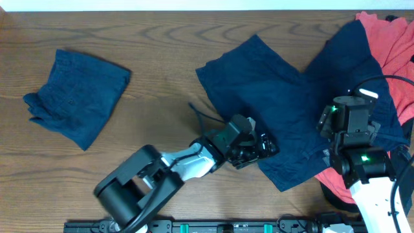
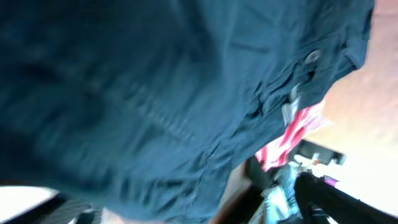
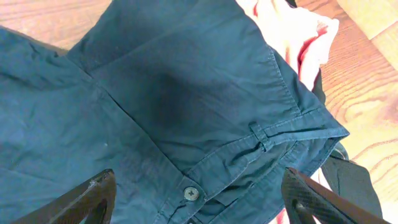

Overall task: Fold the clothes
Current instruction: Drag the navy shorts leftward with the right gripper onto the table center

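Observation:
Navy blue shorts (image 1: 278,90) lie spread open on the table at centre right. My left gripper (image 1: 262,147) is at their near hem. In the left wrist view blurred navy fabric (image 2: 155,93) fills most of the frame and the fingertips show at the bottom edge. My right gripper (image 1: 346,120) hovers over the shorts' waistband. It is open and empty (image 3: 199,177), with the waistband button (image 3: 191,193) between its fingers. A second pair of navy shorts (image 1: 77,97) lies folded at the far left. Coral-red shirts (image 1: 394,39) are heaped at the right, partly under the spread shorts, and show in the right wrist view (image 3: 292,31).
The wooden table (image 1: 162,45) runs to a pale back edge at the top. The red heap reaches the table's right edge. A black cord (image 1: 202,115) lies by the left arm. Both arm bases stand at the near edge.

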### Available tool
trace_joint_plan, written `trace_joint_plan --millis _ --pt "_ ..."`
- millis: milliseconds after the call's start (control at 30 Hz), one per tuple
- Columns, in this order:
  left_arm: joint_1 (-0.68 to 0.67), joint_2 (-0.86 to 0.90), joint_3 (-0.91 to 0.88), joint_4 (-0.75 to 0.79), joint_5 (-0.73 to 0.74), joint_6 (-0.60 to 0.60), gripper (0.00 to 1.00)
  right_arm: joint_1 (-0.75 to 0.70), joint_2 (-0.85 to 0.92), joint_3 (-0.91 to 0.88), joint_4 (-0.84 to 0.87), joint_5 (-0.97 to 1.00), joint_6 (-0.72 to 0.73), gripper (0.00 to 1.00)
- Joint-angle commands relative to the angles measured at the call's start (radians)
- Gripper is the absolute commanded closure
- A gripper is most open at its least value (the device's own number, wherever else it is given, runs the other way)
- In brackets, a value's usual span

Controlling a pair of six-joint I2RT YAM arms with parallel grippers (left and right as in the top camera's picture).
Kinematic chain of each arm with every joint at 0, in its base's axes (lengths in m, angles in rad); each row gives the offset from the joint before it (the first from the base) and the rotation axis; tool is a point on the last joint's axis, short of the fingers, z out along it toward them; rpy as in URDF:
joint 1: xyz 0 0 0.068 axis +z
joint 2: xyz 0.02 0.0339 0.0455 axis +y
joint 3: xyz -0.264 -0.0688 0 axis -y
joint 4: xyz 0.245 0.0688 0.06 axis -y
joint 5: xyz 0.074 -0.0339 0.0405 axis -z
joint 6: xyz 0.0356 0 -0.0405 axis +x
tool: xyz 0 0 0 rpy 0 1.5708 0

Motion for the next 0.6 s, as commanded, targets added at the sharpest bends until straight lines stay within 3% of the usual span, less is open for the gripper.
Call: trace_joint_plan --millis 0,67,133,233,367,500,567 --pt "-0.006 0.093 -0.03 0.015 -0.045 -0.071 0.31 -0.01 -0.019 0.008 -0.004 0.004 0.014 0.16" --pt "0.006 0.093 -0.03 0.015 -0.062 -0.014 0.75 -0.01 -0.019 0.008 -0.014 -0.007 0.014 0.16" --pt "0.03 0.085 -0.03 0.011 -0.06 0.072 0.94 -0.01 -0.019 0.007 -0.029 -0.027 0.014 0.16" --pt "0.084 0.057 -0.03 -0.071 -0.034 0.162 0.94 -0.01 -0.019 0.007 -0.043 -0.045 0.014 0.16" --pt "0.216 -0.038 -0.029 -0.311 -0.008 0.335 0.94 -0.01 -0.019 0.007 -0.082 -0.09 0.013 0.07" --pt "0.478 -0.187 0.011 -0.566 -0.021 0.593 0.94 -0.01 -0.01 0.006 -0.098 -0.144 0.013 0.12" --pt "0.61 -0.233 0.058 -0.635 -0.037 0.655 0.94 -0.01 0.0 0.006 -0.097 -0.161 0.013 0.12"
